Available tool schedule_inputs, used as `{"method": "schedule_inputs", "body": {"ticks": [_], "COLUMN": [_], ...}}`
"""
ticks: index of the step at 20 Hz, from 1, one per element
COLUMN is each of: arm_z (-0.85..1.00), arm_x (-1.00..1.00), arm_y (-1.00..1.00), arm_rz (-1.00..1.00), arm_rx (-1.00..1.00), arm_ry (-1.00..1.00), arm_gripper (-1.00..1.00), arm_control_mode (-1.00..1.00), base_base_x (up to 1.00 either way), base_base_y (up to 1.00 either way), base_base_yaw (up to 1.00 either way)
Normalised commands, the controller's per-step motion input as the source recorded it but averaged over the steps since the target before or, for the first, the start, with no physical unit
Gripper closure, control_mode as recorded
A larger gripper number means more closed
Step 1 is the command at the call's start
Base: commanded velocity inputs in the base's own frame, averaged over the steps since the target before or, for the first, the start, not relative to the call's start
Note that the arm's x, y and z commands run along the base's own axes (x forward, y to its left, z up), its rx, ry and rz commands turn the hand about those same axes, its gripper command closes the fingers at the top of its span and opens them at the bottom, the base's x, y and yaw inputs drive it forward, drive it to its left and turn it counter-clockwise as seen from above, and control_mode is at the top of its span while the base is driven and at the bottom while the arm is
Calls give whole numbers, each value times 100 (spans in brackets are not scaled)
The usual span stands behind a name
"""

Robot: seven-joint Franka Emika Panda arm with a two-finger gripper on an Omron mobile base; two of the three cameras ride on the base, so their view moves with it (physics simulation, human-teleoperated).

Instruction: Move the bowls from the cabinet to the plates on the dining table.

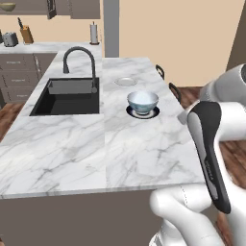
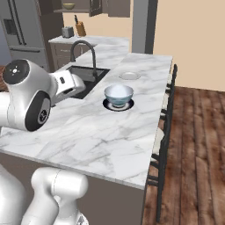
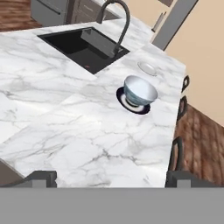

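A white bowl with a blue pattern (image 1: 142, 101) (image 2: 118, 95) (image 3: 140, 89) sits upright on the black-rimmed plate (image 1: 154, 113) (image 2: 107, 105) (image 3: 121, 96) on the marble dining table (image 1: 144, 153) (image 2: 101, 136) (image 3: 87, 140). Just beyond it lies the pale plate (image 1: 126, 81) (image 2: 129, 75) (image 3: 148, 68), bare. Far back, the olive-tan bowl (image 1: 7, 6) (image 2: 68, 6) rests on a shelf of the dark cabinet (image 1: 84, 7) (image 2: 110, 6). My gripper (image 3: 111, 178) hangs open and holds nothing, above the table's near part, well short of the patterned bowl.
A black sink (image 1: 67, 98) (image 2: 85, 74) (image 3: 85, 48) with an arched faucet (image 1: 79, 60) (image 2: 85, 50) (image 3: 120, 22) takes up the table's left. Dark chairs (image 2: 165, 145) (image 3: 177, 153) line its right edge. A toaster (image 1: 10, 39), knife block (image 1: 26, 33) and paper roll (image 1: 93, 33) stand on the far counter.
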Motion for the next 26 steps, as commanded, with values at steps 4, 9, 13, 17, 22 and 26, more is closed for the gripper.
{"method": "schedule_inputs", "body": {"ticks": [4, 9, 13, 17, 22, 26], "arm_z": [11, 16, 25, 27, 22, 8], "arm_x": [-36, -26, -20, -24, -16, -12], "arm_y": [4, 6, 0, 0, 0, 0], "arm_rz": [-5, -5, -3, -1, -2, 0], "arm_rx": [3, 3, 1, 1, 1, 0], "arm_ry": [-10, -9, -10, -10, -5, -1], "arm_gripper": [-100, -100, -100, -100, -100, -100], "arm_control_mode": [-100, -100, -100, -100, -100, 100], "base_base_x": [0, 0, 0, 0, 0, -5], "base_base_y": [0, 0, 0, 0, 0, 0], "base_base_yaw": [0, 0, 0, 0, 0, 0]}}
